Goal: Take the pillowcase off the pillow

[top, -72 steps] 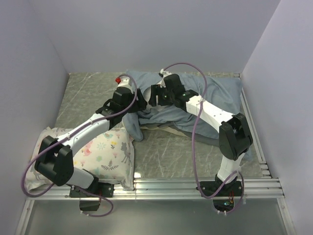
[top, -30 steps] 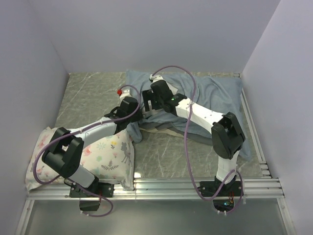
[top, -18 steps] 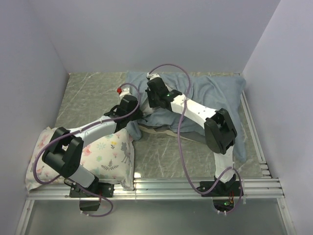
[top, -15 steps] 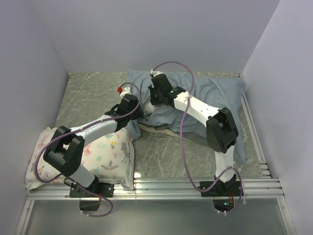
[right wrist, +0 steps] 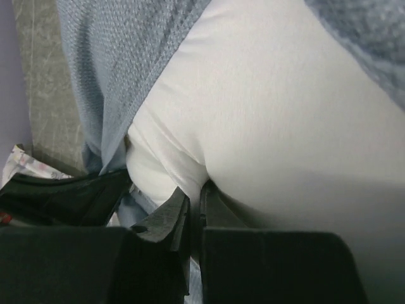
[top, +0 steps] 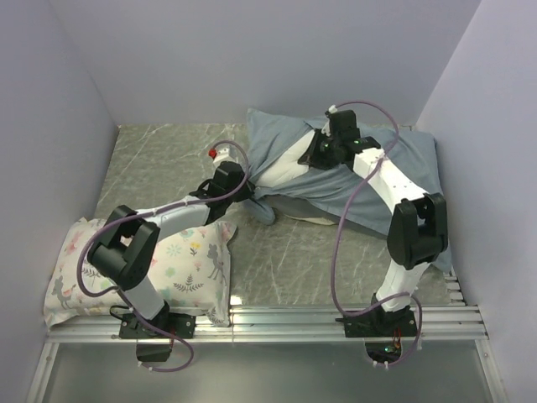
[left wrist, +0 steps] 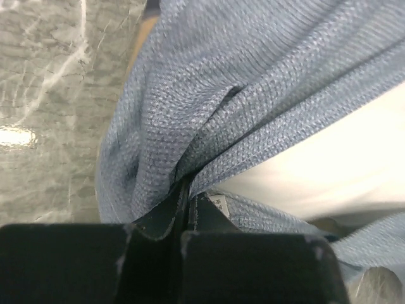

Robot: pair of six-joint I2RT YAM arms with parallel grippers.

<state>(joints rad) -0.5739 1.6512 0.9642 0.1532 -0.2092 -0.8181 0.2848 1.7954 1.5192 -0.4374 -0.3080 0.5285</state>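
1. At the back right of the surface (top: 151, 159), the pillowcase (top: 377, 172) lies crumpled w/ its grey-blue side up. The pillow (top: 292, 159) shows as a white strip in the case's open left end.
2. Left claw (top: 252, 194) reaches in low from the left, at the near-left edge of the cloth.
3. Left wrist view: claw (left wrist: 188, 201) is closed tight, w/ a fold of pillowcase (left wrist: 253, 76) pinched btwn its fingers. The cloth bunches in ridges from the grip.
4. Same view: the white pillow (left wrist: 329, 171) bulges out at right from under the blue cloth. A small white label (left wrist: 218, 204) sits just beside the fingertips, and the marbled surface (left wrist: 50, 82) is at left.
5. Right claw (top: 310, 157) comes in over the cloth from the right, its tip at the white strip.
6. Right wrist view: claw (right wrist: 193, 201) is closed, nipping a pucker of pillow (right wrist: 285, 126) fabric. The pillowcase (right wrist: 120, 57) hangs beside it at upper left.
7. The floral pillow (top: 180, 260) sits at near left under the left arm, well apart from the right claw. One corner of it (right wrist: 22, 166) shows in the right wrist view.
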